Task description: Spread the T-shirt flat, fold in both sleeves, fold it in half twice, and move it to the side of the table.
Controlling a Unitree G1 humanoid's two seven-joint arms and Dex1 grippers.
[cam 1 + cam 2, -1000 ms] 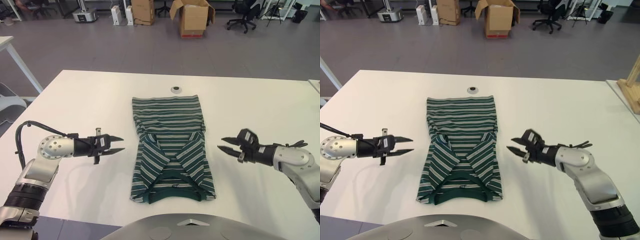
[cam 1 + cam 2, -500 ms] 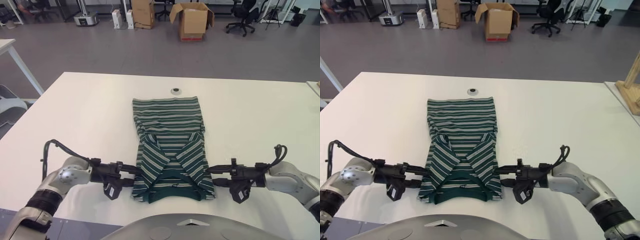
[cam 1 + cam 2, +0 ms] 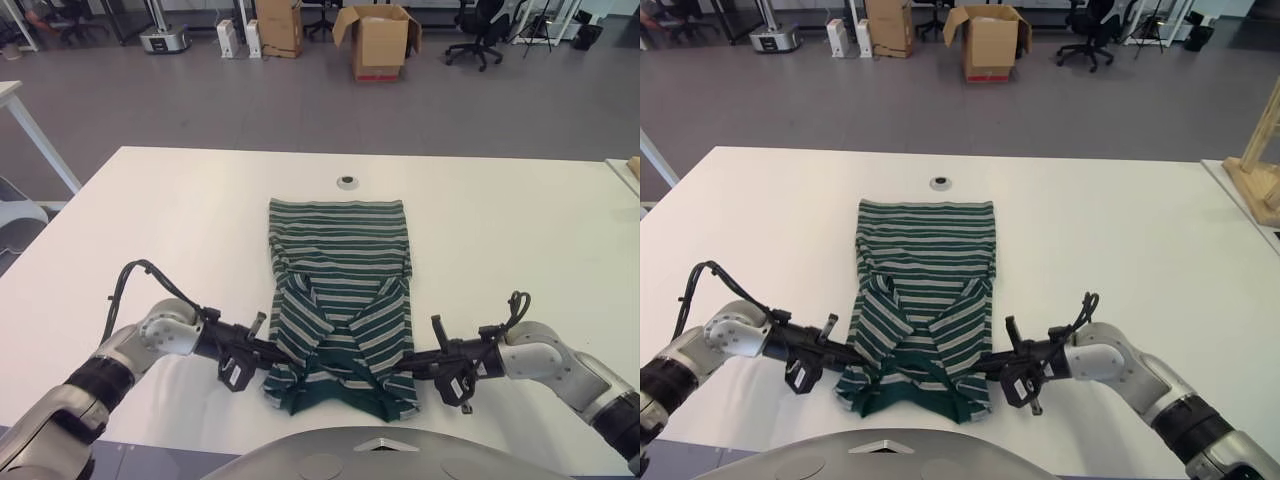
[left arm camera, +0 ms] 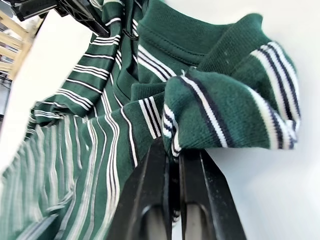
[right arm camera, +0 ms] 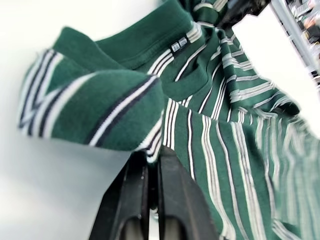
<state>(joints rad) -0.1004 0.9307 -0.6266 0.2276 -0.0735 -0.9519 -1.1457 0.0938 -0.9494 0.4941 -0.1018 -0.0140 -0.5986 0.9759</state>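
Looking down, we see the dark green T-shirt with white and navy stripes [image 3: 340, 250] lying in the middle of the white table [image 3: 520, 230], with both sleeves folded in and its neck end close to us. Our left gripper [image 3: 268, 352] pinches the shirt's near left corner, its black fingers [image 4: 150, 200] pressed together on the cloth, and our right gripper [image 3: 408, 366] pinches the near right corner the same way. A small round grey thing [image 3: 347, 182] sits just past the shirt's far edge.
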